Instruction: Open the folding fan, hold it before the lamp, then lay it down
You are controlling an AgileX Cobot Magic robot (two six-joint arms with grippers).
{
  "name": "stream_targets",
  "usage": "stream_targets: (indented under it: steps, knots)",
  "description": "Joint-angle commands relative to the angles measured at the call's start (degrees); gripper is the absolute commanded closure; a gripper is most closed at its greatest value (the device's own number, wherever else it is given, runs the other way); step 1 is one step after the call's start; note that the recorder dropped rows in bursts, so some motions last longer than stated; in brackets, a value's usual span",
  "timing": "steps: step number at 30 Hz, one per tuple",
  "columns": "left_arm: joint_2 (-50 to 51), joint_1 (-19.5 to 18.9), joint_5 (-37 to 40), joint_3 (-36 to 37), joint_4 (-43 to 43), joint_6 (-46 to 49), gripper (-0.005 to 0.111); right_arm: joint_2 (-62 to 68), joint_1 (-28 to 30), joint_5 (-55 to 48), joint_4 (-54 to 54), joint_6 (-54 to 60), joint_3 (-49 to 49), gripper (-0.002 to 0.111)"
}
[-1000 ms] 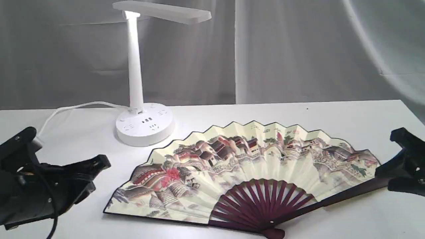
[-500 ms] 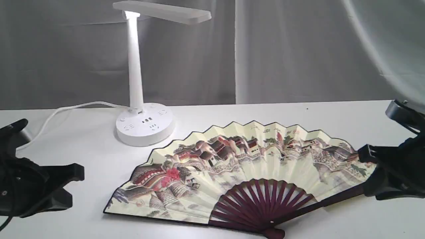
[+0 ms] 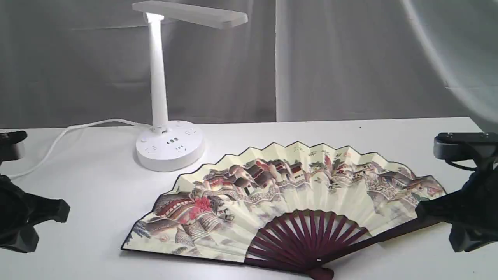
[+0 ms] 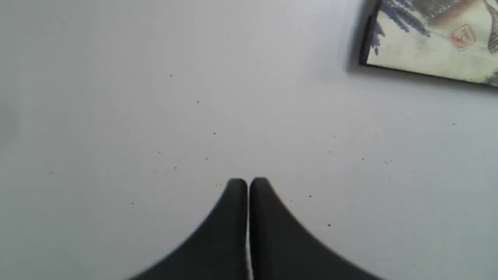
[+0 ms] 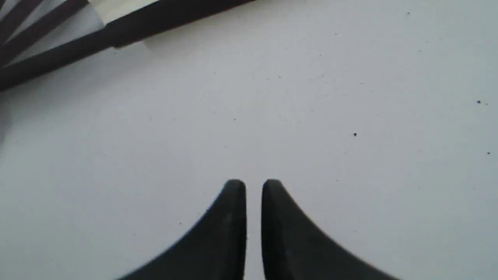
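- Two grippers sit low over the white table [image 3: 97, 182], one at each side of the exterior view, and neither holds anything.
- The left gripper [image 4: 248, 182] is clenched: its two black fingertips meet with only a hairline between them, above bare table.
- In the left wrist view one corner of the folding fan [image 3: 280, 194] shows, well apart from those fingertips.
- The right gripper [image 5: 253, 184] is nearly closed, with a narrow slit between its fingertips and nothing in it.
- In the right wrist view the fan's dark guard [image 5: 155, 21] lies near, clear of the fingertips.
- The folding fan lies flat on the table, spread fully open with its painted side up.
- Its village scene and red blossoms face the camera, and its pleated edge points toward the back.
- The maroon ribs [image 3: 311, 233] gather at the pivot [image 3: 321, 272] by the front edge of the view.
- The lamp [image 3: 159, 77] stands upright behind the fan's left half, apart from it.
- Its bar head reaches out to the right and glows where it joins the stem.
- Its round base rests on the table, and a white cord [image 3: 78, 128] trails off to the left.
- A grey curtain [image 3: 350, 58] hangs behind the table.
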State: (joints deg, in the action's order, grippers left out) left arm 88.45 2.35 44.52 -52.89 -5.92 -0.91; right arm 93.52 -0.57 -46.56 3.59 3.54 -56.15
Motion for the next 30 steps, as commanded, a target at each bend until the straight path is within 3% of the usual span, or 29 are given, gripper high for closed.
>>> stream_targets:
  steps: [1,11,15,23,30]
  knots:
    - [-0.47,-0.09,-1.06,-0.34,0.93,-0.86,0.107,-1.92,-0.08,-0.48,-1.50,-1.28,0.03,0.101]
    - [-0.47,-0.09,0.09,-0.34,3.57,0.03,0.107,-3.77,-0.08,-3.17,-6.26,-3.87,0.03,0.101]
    - [-0.47,-0.09,0.48,-0.34,2.68,-0.73,0.107,-3.98,0.32,-2.79,-7.39,-5.53,0.03,0.108]
    - [-0.47,-0.09,-0.03,-0.34,2.67,-0.63,0.107,-4.01,7.97,-3.54,-5.93,-4.36,0.03,0.108]
    - [-0.47,-0.09,-0.89,-0.57,2.67,-0.11,0.107,-4.11,5.88,-2.90,-5.94,-2.18,0.03,0.108]
